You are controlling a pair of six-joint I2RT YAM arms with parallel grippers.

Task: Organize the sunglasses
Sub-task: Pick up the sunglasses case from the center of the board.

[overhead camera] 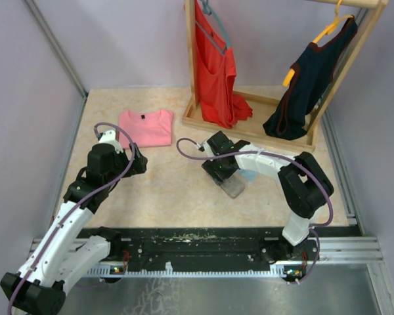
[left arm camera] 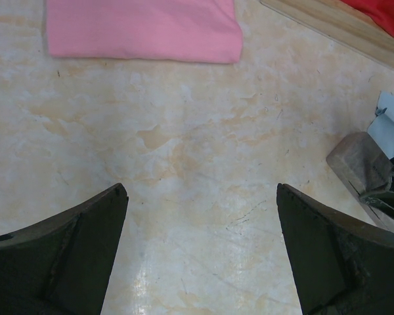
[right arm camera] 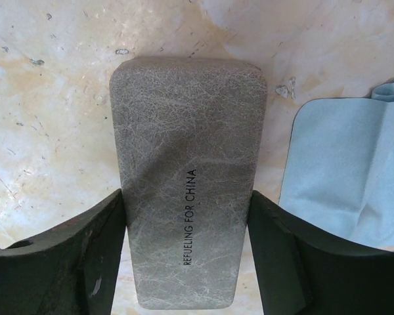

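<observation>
The sunglasses are not visible in any view. The grey textured case [right arm camera: 187,170], closed and printed "REFUELING FOR CHINA", lies flat on the table; it also shows in the top view [overhead camera: 232,188] and at the right edge of the left wrist view [left arm camera: 356,161]. My right gripper [right arm camera: 185,194] straddles the case, its fingers [right arm camera: 95,249] pressed against both long sides. In the top view the right gripper [overhead camera: 222,168] sits over the case's far end. My left gripper [left arm camera: 202,189] is open and empty above bare table, to the left of the case [overhead camera: 139,161].
A light blue cleaning cloth [right arm camera: 345,170] lies just right of the case [overhead camera: 250,176]. A folded pink shirt [overhead camera: 146,126] lies at the back left. A wooden clothes rack [overhead camera: 249,126] with a red garment [overhead camera: 217,72] and a dark garment [overhead camera: 302,92] stands behind.
</observation>
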